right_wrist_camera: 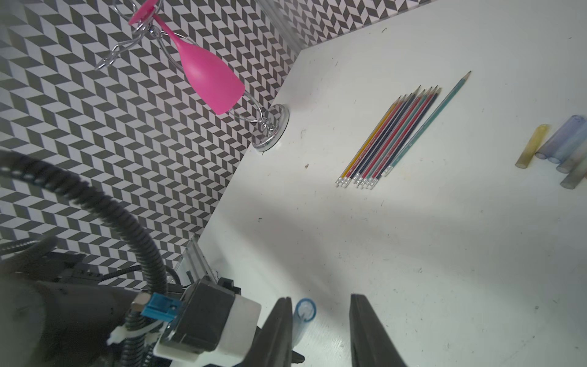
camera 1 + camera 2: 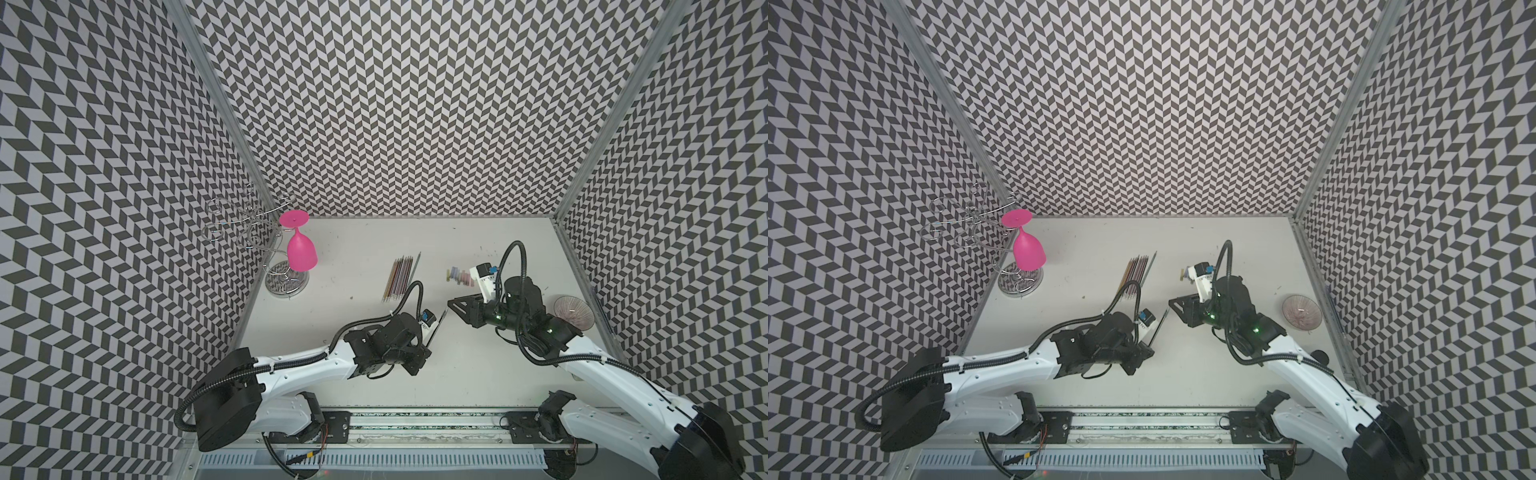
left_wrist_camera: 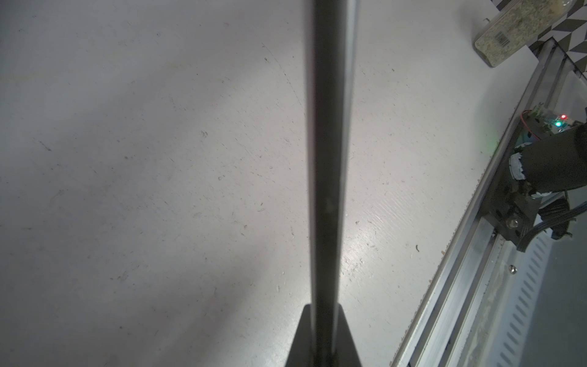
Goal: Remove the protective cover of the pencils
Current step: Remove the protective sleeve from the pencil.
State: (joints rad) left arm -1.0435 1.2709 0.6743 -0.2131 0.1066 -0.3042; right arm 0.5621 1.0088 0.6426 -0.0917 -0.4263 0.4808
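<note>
The white counter (image 2: 374, 374) bears a wire rack (image 2: 286, 279) at its far left corner. The left hand (image 2: 427, 348) is clamped on a dark pencil (image 3: 327, 159), which is blurred and cut off at both ends in its wrist view. The right hand (image 1: 320, 298) stands with jaws apart. The pencils (image 2: 1136, 270) lie in a row mid-counter, their eraser ends in plain sight. Loose caps (image 1: 559, 149) run off frame. A blue cap (image 1: 304, 313) touches only one right finger.
</note>
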